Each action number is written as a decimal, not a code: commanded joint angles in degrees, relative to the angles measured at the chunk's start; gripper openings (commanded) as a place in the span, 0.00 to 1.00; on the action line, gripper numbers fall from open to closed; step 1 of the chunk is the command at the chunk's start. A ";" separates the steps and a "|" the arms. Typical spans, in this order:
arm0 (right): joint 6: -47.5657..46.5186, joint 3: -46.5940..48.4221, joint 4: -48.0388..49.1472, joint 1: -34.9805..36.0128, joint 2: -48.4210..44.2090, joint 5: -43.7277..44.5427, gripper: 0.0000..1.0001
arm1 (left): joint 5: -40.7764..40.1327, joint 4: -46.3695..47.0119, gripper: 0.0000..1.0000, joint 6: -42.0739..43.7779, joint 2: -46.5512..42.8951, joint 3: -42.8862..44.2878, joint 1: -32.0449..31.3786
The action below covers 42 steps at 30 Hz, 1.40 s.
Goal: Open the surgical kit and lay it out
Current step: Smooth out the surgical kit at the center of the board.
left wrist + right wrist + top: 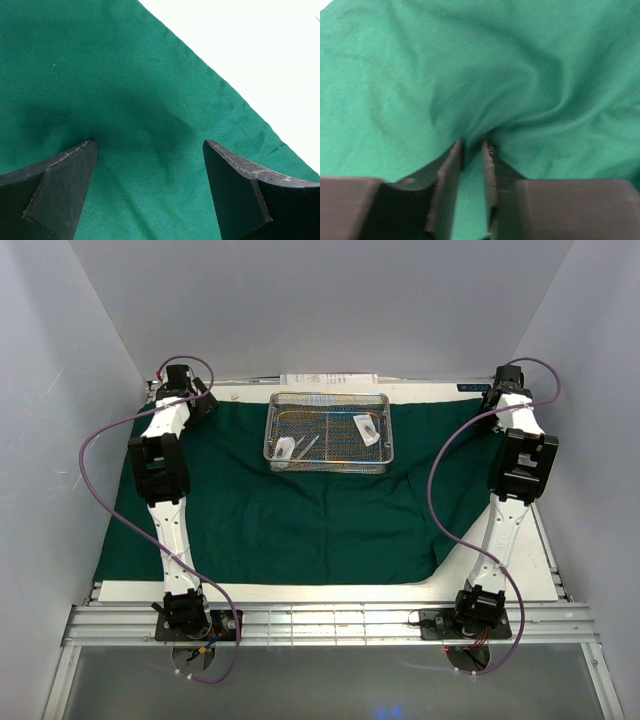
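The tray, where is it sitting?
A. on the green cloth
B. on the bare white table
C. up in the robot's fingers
A: the tray rests flat on the cloth, near its far edge.

I list as unreadable: thin instruments point(306, 448) in the wire-mesh tray point(330, 396), too small to name; left gripper point(150, 145) fingers point(60, 190), cropped below; green cloth point(395, 75), blurred near right gripper point(472, 145).
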 commanded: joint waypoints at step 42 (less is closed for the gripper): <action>21.41 -48.75 7.59 27.96 -33.77 8.20 0.57 | -4.69 0.05 0.98 -3.11 -4.78 -6.44 1.70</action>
